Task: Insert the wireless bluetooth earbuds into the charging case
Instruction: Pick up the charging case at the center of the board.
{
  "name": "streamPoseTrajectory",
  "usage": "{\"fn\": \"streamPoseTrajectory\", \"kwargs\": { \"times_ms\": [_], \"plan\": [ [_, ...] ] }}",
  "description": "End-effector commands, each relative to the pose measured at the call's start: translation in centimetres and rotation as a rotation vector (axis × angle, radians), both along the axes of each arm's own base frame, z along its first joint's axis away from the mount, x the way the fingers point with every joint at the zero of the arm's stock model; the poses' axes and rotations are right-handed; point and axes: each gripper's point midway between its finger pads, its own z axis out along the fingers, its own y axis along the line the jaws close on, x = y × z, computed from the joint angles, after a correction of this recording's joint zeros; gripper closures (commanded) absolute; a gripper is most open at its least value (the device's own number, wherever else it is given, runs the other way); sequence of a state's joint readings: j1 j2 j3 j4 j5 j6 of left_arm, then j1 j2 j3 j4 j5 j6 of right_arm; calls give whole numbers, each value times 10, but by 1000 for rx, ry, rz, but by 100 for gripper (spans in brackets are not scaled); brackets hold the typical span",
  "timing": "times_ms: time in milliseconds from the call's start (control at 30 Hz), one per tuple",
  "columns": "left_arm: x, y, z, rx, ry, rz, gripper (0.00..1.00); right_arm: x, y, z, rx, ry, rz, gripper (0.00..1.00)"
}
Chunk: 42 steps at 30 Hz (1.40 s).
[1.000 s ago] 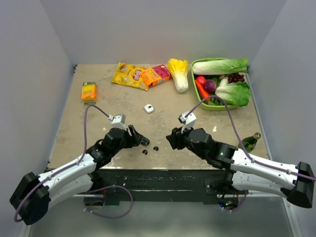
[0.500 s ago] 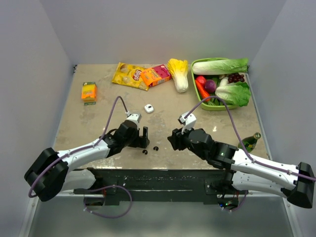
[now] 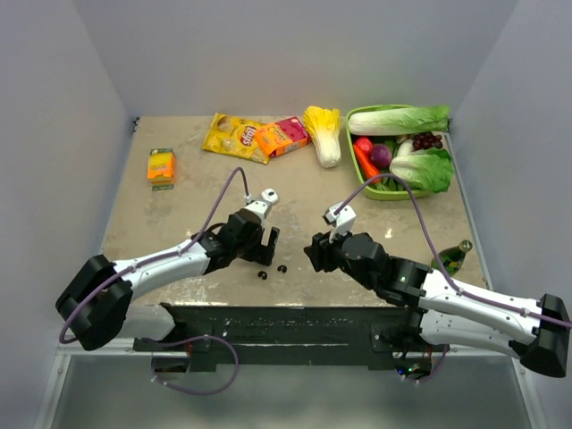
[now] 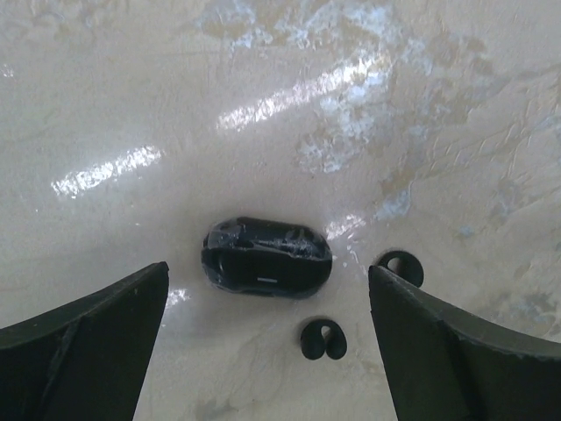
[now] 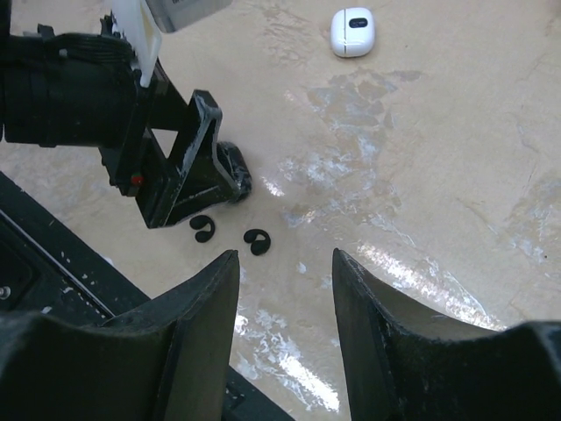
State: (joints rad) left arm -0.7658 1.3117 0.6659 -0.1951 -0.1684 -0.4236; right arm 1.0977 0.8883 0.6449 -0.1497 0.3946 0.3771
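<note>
Black earbuds [image 4: 323, 340] lie just beside the black oval case [image 4: 266, 256]. Left gripper [image 3: 267, 245] straddles it, fingers spread; right gripper [image 5: 283, 263] gapes empty nearby.

Back: yellow foil snack bag [image 3: 234, 137], orange cardboard carton [image 3: 281, 136], yellow-white cabbage [image 3: 323, 134]
Back right: green plastic basket [image 3: 350, 123] holding vegetables
Left: small orange box [image 3: 161, 166]
</note>
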Motion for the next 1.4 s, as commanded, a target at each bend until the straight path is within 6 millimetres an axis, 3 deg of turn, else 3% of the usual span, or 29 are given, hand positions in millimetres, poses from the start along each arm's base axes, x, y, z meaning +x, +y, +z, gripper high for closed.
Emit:
{"fn": "streamPoseTrajectory", "kwargs": {
  "times_ms": [0, 333, 867, 1367],
  "plan": [
    [-1, 0, 2, 75, -13, -58, 0, 3, 2, 22, 57, -42, -4, 50],
    [-4, -3, -23, 168, 25, -88, 0, 3, 1, 22, 56, -40, -7, 50],
    [-4, -9, -36, 217, 63, -129, 6, 2, -1, 21, 54, -39, -11, 50],
    [-15, 2, -42, 294, 106, -117, 9, 2, -1, 18, 50, -37, -11, 50]
  ]
}}
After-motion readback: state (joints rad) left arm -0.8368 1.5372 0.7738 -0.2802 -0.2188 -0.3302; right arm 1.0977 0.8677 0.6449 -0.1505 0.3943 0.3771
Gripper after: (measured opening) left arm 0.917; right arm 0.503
